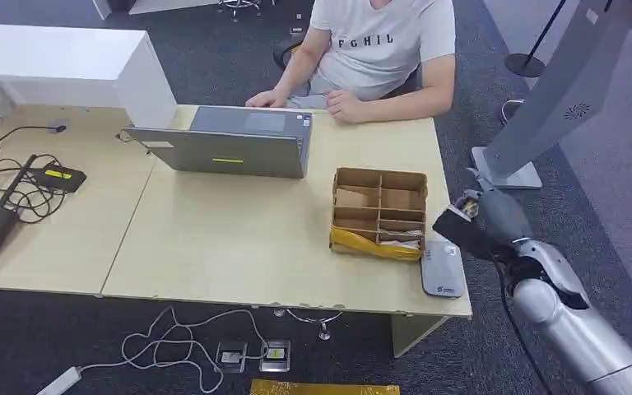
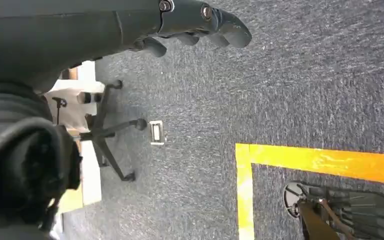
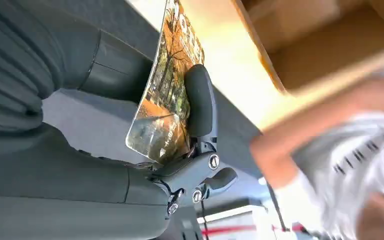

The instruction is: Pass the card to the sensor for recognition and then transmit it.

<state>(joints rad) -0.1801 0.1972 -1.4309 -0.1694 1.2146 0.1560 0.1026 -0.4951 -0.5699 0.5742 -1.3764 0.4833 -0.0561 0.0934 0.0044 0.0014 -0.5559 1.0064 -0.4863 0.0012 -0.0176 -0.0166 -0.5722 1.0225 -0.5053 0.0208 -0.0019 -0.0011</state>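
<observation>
My right hand (image 1: 471, 224) hovers just off the table's right edge, above the grey flat sensor (image 1: 443, 269) that lies at the front right corner. It pinches a card (image 3: 166, 90) with an orange and brown picture between thumb and a dark finger (image 3: 200, 102). The card (image 1: 467, 207) is barely visible in the head view. My left hand (image 2: 195, 22) hangs over grey carpet, fingers open, holding nothing.
A cardboard divider box (image 1: 378, 212) stands just left of the sensor. A grey laptop (image 1: 230, 144) sits mid-table, and a person in a white shirt (image 1: 383, 41) sits behind it with hands on the far edge. Cables and black devices (image 1: 16, 193) crowd the left. A grey kiosk (image 1: 555, 99) stands at right.
</observation>
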